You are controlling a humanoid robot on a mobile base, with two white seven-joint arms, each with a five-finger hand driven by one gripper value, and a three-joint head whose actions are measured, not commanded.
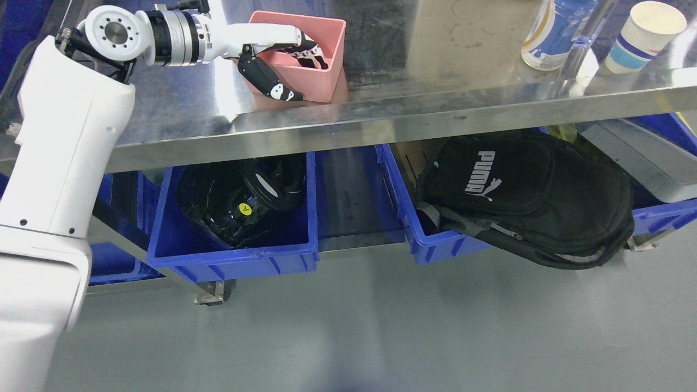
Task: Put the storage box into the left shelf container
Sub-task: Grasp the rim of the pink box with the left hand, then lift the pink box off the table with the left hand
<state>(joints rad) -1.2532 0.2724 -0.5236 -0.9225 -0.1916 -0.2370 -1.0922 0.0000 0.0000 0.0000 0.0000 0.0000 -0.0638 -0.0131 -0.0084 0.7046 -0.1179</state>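
We hold pink box point(305, 54) on steel tabletop point(435, 87), far left: left hand point(280, 68) pinches near wall, fingers inside, thumb outside, ready for lift. Target, we judge: left blue bin point(234, 256) below, near, already holding black gear point(239, 201).

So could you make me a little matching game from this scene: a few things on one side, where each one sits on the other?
Things:
1. pink box
2. backpack
3. paper cup
4. black gear

Places:
A. in the left blue bin
B. on the steel top, far right
C. gripped by the left hand on the steel top
D. spilling over the right blue bin

Pairs: 1-C, 2-D, 3-B, 4-A
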